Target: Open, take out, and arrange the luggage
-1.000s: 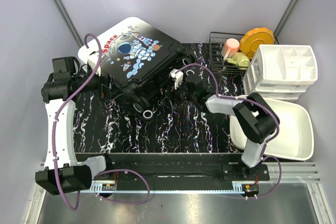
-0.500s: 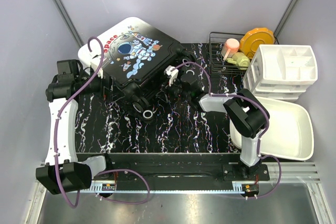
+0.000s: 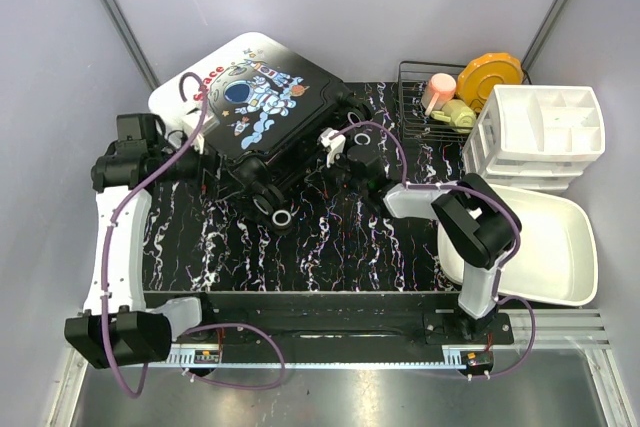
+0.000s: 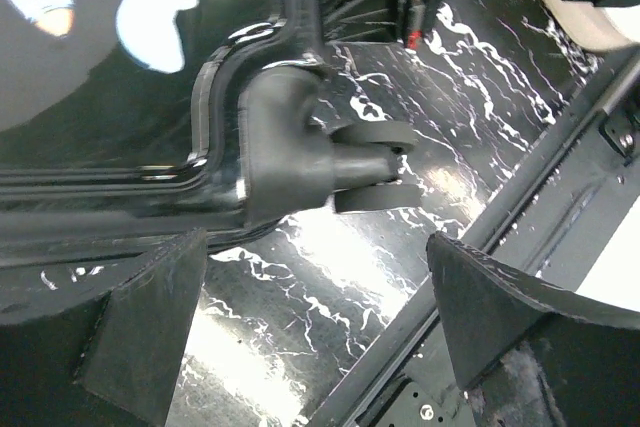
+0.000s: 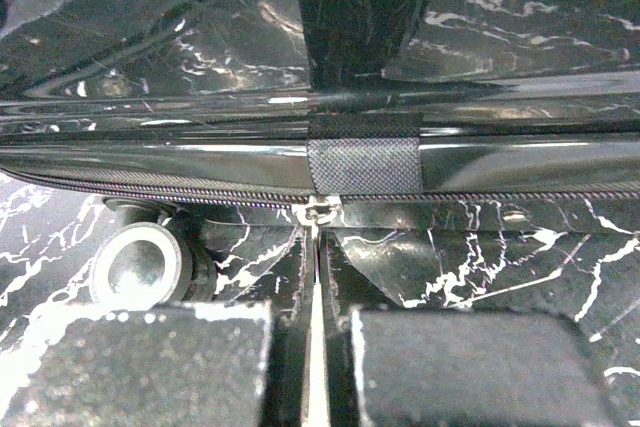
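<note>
Luggage lies shut and flat at the far left of the table, print side up and turned on a slant, its wheels toward the middle. Red lettering along the white end reads "Space" – a purple cable crosses part of it – beside a cartoon astronaut. The tabletop is black with white marble veining, and pale grey walls close it in. The left gripper stands spread wide at the case's near corner, with a caster wheel beyond its fingertips and untouched. The right gripper has its fingers pressed together at the zip line by a small metal piece – whether it pinches that piece I can't tell. A white basin, a drawer organiser and a wire basket sit to the right.
</note>
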Robot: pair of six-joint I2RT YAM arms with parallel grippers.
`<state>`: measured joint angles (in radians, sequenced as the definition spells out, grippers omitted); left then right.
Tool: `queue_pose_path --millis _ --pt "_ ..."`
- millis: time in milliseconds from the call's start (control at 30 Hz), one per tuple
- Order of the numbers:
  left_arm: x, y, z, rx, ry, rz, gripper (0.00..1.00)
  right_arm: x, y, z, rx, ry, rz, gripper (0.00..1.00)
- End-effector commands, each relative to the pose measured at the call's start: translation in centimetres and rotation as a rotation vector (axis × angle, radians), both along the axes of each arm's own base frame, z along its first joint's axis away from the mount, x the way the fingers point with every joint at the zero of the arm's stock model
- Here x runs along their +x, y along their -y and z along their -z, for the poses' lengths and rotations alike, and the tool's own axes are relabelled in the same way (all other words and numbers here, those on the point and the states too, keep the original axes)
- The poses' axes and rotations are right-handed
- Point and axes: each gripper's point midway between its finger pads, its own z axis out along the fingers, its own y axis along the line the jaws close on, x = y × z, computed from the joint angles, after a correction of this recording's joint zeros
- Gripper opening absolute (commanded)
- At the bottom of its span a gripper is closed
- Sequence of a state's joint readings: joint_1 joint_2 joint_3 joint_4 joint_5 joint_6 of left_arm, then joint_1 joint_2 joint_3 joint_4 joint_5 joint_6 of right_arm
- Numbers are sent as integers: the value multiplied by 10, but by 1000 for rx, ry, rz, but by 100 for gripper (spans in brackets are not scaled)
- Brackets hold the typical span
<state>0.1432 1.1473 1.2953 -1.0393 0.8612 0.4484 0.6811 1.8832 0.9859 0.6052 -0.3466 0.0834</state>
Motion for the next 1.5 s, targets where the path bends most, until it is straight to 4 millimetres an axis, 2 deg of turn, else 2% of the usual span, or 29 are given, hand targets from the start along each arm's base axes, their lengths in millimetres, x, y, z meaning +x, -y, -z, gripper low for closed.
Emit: queue_pose_path --millis 0,133,200,267,400,533,633,767,867,933,967,1033,1067,1133,1167,1200,1267,1300,1367,1400,1467 --pt "-17 18 -15 74 89 154 95 9 20 -22 -44 76 104 0" --pt "-33 36 -5 212 140 321 95 23 35 -28 -129 173 131 0" --pt "-30 37 0 285 159 351 95 35 43 -29 -166 204 158 0" --pt "-32 48 -1 322 193 420 95 49 56 -23 -210 218 187 0" --pt "-34 73 6 424 247 590 96 73 67 -27 -240 253 231 0" --pt "-22 87 17 571 312 707 97 81 65 -29 -253 290 221 0" --pt "-10 95 17 624 361 742 97 85 64 -31 -255 310 217 0" --pt "1 102 33 641 316 770 96 96 76 -36 -260 330 255 0" --pt "2 96 51 673 275 772 91 109 98 -40 -254 356 300 0" --pt "3 92 58 690 263 759 82 114 109 -44 -232 390 295 0" --pt "-1 88 67 694 239 768 79 122 123 -43 -230 405 303 0" --pt "-3 83 74 708 220 771 71 133 136 -47 -254 471 309 0" --pt "-7 79 82 719 198 778 68 141 148 -42 -263 475 308 0" --pt "-7 72 88 744 185 785 63 155 158 -50 -271 523 307 0" --pt "-7 70 90 745 174 785 62 158 159 -42 -271 521 275 0" --pt "-7 66 91 744 167 786 60 171 173 -52 -262 547 290 0" --pt "-7 61 95 744 141 789 56 176 172 -45 -238 553 214 0" --pt "-6 57 96 743 130 786 54 187 182 -55 -225 576 220 0" --pt "-5 52 99 745 105 785 51 195 185 -51 -192 556 194 0" --pt "-4 49 99 742 101 784 50 203 186 -62 -176 580 194 0" --pt "-5 46 101 746 79 791 47 217 195 -63 -161 585 188 0"
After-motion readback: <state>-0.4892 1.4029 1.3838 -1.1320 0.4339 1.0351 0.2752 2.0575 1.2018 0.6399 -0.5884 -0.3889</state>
